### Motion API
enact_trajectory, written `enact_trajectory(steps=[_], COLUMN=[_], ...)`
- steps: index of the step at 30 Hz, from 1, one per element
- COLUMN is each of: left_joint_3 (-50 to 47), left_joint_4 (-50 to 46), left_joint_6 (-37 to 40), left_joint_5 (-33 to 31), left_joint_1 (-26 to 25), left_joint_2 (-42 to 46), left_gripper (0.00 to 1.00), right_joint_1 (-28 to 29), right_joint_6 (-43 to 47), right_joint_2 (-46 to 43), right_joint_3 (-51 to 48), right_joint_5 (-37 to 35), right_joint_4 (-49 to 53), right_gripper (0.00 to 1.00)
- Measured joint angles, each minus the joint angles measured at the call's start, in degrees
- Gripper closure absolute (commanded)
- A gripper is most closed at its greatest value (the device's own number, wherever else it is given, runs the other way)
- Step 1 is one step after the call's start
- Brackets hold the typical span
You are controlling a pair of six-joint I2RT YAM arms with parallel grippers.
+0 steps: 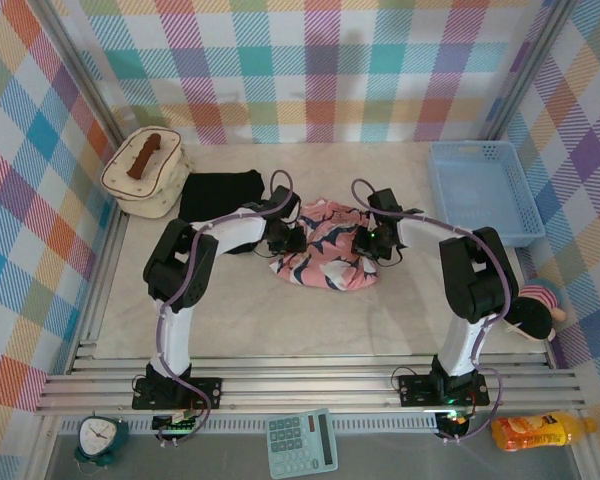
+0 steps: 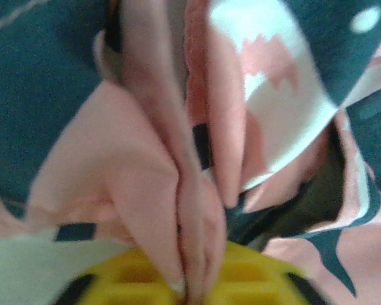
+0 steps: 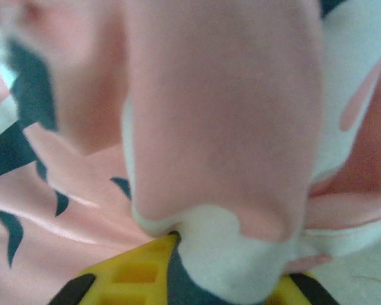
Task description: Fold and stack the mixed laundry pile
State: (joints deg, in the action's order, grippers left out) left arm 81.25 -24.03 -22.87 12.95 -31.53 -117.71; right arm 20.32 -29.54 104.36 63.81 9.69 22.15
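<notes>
You are partway through: the black shirt is folded, the pink garment is not, and nothing is stacked. The pink printed garment (image 1: 325, 258) lies crumpled mid-table, between your two grippers. Your left gripper (image 1: 288, 238) is clenched on a pleat at its left edge, the cloth pinched between the yellow pads (image 2: 133, 283). Your right gripper (image 1: 372, 240) is clamped on a bunched fold at its right edge. The black shirt (image 1: 220, 195) lies in a neat folded rectangle at the far left, just beside the cream bag (image 1: 145, 178). Spreading, folding and stacking of the pink garment is all left to do.

The table (image 1: 260, 320) carries cream bag (image 1: 145, 175), black shirt (image 1: 218, 192), pink garment (image 1: 325, 262), blue basket (image 1: 485, 195), perhaps a toy (image 1: 535, 310).
</notes>
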Motion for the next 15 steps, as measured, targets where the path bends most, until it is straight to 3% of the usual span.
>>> enact_trajectory(steps=[8, 15], left_joint_3=[12.83, 23.37], left_joint_4=[-8.22, -15.02], left_joint_6=[4.37, 11.15], left_joint_5=[-3.15, -8.52], left_joint_1=[2.27, 9.64], left_joint_2=[0.02, 1.20], left_gripper=[1.00, 1.00], right_joint_1=[1.31, 4.61], right_joint_6=[-0.17, -3.08], right_joint_2=[-0.02, 4.61], right_joint_3=[8.94, 24.61], right_joint_5=[1.70, 4.20], right_joint_4=[1.27, -0.22], right_gripper=[1.00, 1.00])
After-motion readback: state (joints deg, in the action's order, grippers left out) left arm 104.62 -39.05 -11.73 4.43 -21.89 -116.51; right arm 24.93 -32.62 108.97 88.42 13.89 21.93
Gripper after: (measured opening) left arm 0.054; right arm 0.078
